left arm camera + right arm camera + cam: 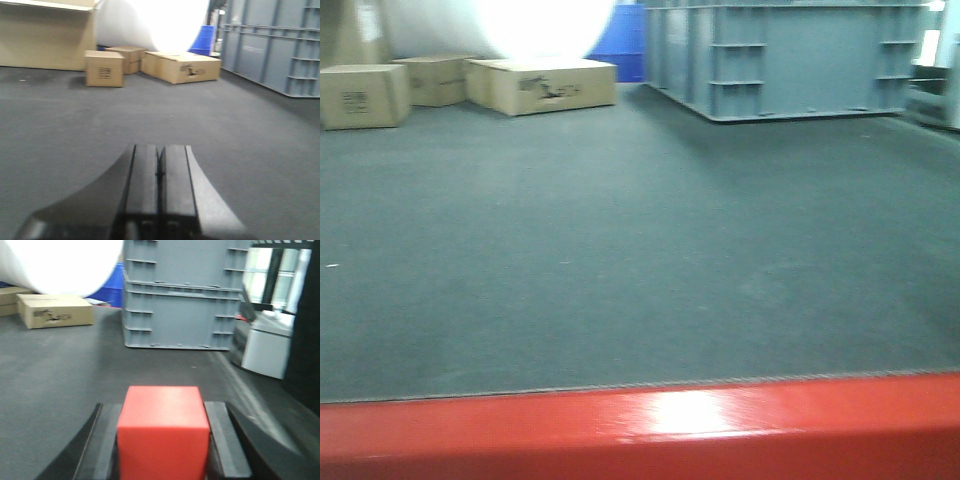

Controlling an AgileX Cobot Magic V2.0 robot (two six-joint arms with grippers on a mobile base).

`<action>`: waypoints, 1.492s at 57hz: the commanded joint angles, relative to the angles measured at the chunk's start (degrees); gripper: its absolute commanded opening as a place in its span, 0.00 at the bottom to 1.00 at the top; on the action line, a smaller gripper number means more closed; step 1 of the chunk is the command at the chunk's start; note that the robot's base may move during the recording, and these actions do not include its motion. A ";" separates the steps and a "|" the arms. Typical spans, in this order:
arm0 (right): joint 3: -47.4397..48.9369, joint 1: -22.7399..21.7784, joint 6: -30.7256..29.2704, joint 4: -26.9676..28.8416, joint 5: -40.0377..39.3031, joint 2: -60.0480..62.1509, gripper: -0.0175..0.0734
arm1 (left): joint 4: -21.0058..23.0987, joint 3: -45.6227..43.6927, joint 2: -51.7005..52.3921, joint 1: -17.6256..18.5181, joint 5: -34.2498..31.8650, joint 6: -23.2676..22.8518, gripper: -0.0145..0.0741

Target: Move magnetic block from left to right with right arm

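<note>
The magnetic block (163, 432), a plain red cube, fills the space between the two dark fingers of my right gripper (164, 407), which is shut on its left and right faces. It sits low in the right wrist view, over dark grey floor. My left gripper (160, 150) is shut with its flat pads pressed together and nothing between them. Neither gripper nor the block shows in the front view, where only a red bar (640, 430) runs along the bottom edge.
Brown cardboard boxes (542, 85) stand at the far left on the dark grey floor (620, 250). A large grey plastic crate (780, 55) stands at the far right, with a blue bin (618, 42) behind. A white unit (267, 347) sits right of the crate.
</note>
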State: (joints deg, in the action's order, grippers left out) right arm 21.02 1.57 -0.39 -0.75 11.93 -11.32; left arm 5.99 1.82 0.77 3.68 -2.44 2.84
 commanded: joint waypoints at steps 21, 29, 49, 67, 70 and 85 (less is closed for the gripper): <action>1.60 -0.16 -0.61 -0.50 -5.02 -0.78 0.53 | 0.27 0.54 0.52 -0.04 -5.23 0.14 0.02; 1.60 -0.16 -0.61 -0.50 -5.02 -0.78 0.53 | 0.27 0.54 0.52 -0.04 -5.23 0.14 0.02; 1.60 -0.16 -0.61 -0.50 -5.02 -0.78 0.53 | 0.27 0.54 0.52 -0.04 -5.23 0.14 0.02; 1.60 -0.16 -0.61 -0.50 -5.02 -0.78 0.53 | 0.27 0.54 0.52 -0.04 -5.23 0.14 0.02; 1.60 -0.16 -0.61 -0.50 -5.02 -0.78 0.53 | 0.27 0.54 0.52 -0.04 -5.23 0.14 0.02; 1.60 -0.16 -0.61 -0.50 -5.02 -0.78 0.53 | 0.27 0.54 0.52 -0.04 -5.23 0.14 0.02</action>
State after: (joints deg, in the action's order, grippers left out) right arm 21.02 1.57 -0.41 -0.75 11.93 -11.32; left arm 5.99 1.82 0.77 3.68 -2.44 2.84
